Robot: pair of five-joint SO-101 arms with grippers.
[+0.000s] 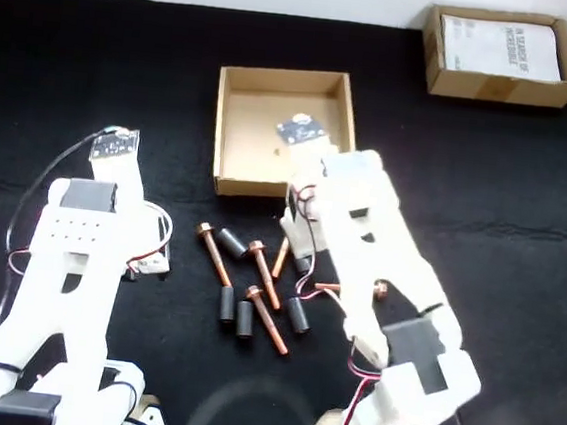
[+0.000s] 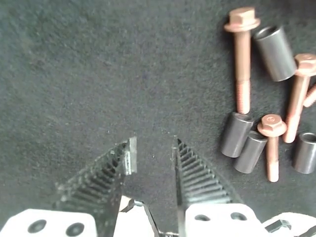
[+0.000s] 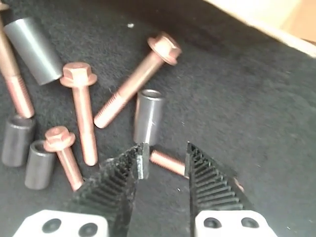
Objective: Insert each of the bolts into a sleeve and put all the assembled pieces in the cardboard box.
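1. The bolts (image 1: 262,274) and sleeves (image 1: 226,305) lie loose in a cluster on the black cloth (image 1: 506,194) between the two arms. They are just in front of the cardboard box (image 1: 256,135), and each bolt is outside a sleeve.
2. The left gripper (image 2: 154,150) hangs over bare cloth beside the cluster, with its fingers parted by a moderate gap and nothing between them.
3. The right gripper (image 3: 166,154) sits low with its fingers parted. It straddles the threaded shaft of one bolt (image 3: 168,163) lying flat and is not clamped on it. A sleeve (image 3: 148,117) lies just beyond the tips.
4. From above, the right arm (image 1: 361,240) covers the box's near corner and part of the cluster.
5. A second box (image 1: 477,85) stands well apart at the far edge. It holds a white sheet (image 1: 500,48) whose dark print is too small to read.
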